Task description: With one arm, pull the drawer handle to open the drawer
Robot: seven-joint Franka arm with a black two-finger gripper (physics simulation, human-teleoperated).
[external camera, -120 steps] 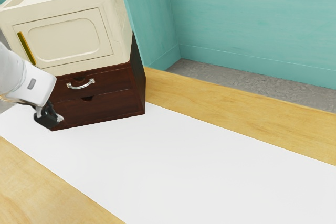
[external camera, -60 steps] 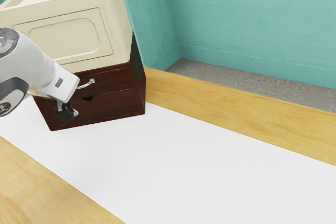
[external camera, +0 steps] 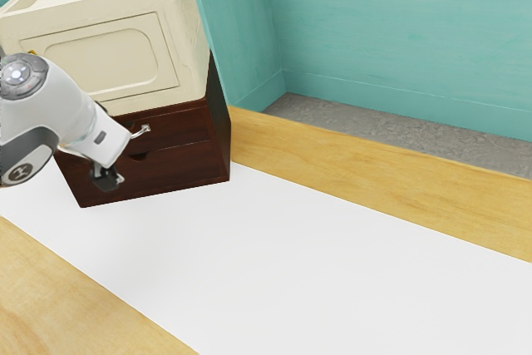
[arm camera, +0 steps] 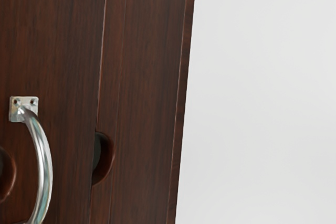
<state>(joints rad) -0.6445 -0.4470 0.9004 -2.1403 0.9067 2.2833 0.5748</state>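
Note:
My black gripper [external camera: 106, 178] is in front of the lower drawer [external camera: 179, 164] in the exterior view, below the level of the silver handle; how its fingers stand cannot be made out. The hand hides much of the curved handle [external camera: 145, 130], which is fixed to the upper drawer [external camera: 184, 125] of the dark brown cabinet. Both drawers look flush with the cabinet front. In the wrist view the handle [arm camera: 45, 169] arches out from the upper drawer [arm camera: 52, 66], with nothing around it, and the lower drawer [arm camera: 144, 87] has a rounded notch at its edge.
A cream box [external camera: 104, 60] with raised handles stands on top of the cabinet. White sheet [external camera: 274, 263] covers the wooden table [external camera: 374, 180] in front of the cabinet and toward the exterior view's right. Teal walls [external camera: 399, 39] rise behind.
Over the last second my hand has moved toward the exterior view's right and slightly up, then edged a little further to the right and slightly down with the arm lower. The drawers have stayed where they were.

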